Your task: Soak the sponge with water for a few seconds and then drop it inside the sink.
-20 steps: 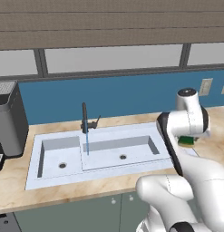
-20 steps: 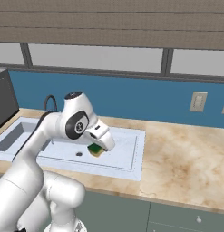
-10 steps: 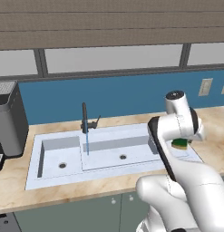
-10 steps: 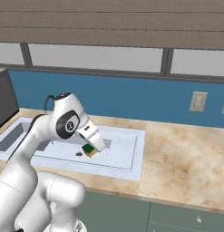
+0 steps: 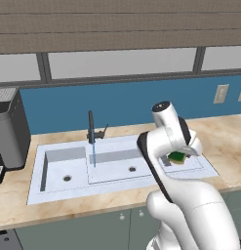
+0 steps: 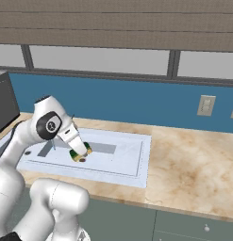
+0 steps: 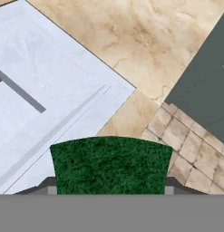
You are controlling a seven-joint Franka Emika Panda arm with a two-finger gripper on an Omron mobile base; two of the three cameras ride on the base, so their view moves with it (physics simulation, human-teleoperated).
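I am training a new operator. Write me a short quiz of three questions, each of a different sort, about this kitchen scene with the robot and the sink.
1. True or false: the gripper is shut on the sponge.
2. Multiple choice: the water falls into which part of the sink?
A. the wide shallow basin
B. the small deep basin
C. the flat ledge at the far end from the deep basin
3. Fill in: the sponge face that shows in the hand view is coloured ____.

Key
1. True. The sponge sits between the fingers, above the sink, apart from the stream.
2. A
3. dark green
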